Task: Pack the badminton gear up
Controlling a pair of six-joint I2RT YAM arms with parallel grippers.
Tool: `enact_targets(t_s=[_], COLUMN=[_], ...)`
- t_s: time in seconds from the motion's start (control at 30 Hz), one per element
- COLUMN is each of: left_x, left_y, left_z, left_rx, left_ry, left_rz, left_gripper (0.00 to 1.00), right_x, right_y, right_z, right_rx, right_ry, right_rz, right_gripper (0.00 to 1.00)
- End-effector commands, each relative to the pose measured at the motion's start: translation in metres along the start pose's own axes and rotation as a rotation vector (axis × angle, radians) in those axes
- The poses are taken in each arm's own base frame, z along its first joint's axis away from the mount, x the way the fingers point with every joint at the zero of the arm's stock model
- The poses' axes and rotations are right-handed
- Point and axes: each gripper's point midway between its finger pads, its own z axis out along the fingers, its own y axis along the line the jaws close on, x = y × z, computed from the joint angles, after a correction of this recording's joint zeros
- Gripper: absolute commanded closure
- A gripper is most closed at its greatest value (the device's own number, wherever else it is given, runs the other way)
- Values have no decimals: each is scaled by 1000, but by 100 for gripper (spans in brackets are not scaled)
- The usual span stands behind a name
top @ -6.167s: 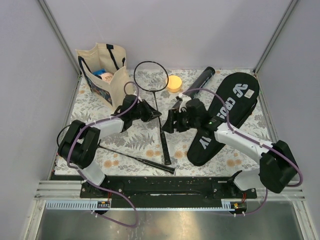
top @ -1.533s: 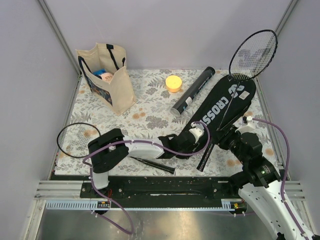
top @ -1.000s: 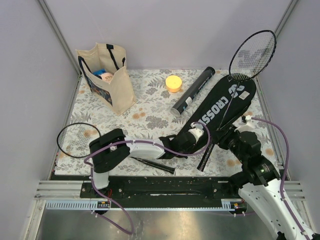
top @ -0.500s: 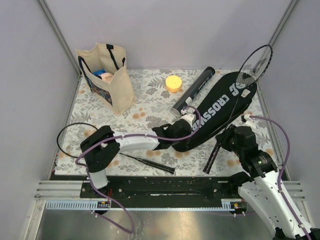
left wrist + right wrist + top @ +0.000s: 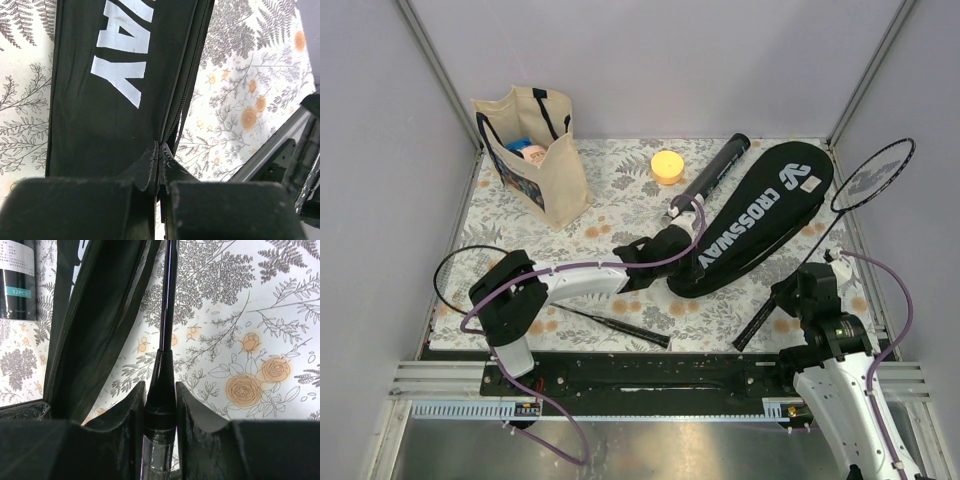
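The black "CROSSWAY" cover lies slanted across the table's right half. My left gripper is shut on its zipper edge near the narrow end, the fingertips pressed together. My right gripper is shut on a thin black racket at the top of its handle. That racket's head is raised past the table's right edge. A second racket lies flat at the front left, its handle pointing right. The long black tube lies beside the cover.
A beige tote bag with dark handles stands at the back left. A small yellow round object sits at the back middle, close to the tube. Grey walls close in the floral table on three sides.
The left arm has dragged the cover's narrow end leftwards. The right arm has swung its racket off the cover to the right, the head now beyond the right edge.
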Motion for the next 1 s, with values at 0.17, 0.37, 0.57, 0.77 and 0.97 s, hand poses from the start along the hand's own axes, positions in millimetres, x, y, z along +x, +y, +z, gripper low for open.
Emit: enact_targets(t_s=[0.17, 0.37, 0.57, 0.77, 0.97], left_x=[-40, -46, -55, -56, -46], left_y=[-30, -30, -45, -50, -55], left_z=[-14, 0, 5, 11, 18], left_rx=[124, 127, 183, 199, 243], left_ry=[-124, -136, -137, -123, -82], left_rz=[-104, -115, -115, -97, -76], left_gripper=[100, 100, 100, 100, 100], right_x=[20, 32, 40, 61, 74], right_y=[7, 26, 49, 55, 79], right_z=[-5, -19, -42, -51, -59], right_rx=[-58, -172, -331, -435, -631], right_ry=[56, 130, 208, 293, 381], right_rz=[261, 340, 406, 424, 449], right_gripper=[100, 100, 100, 100, 100])
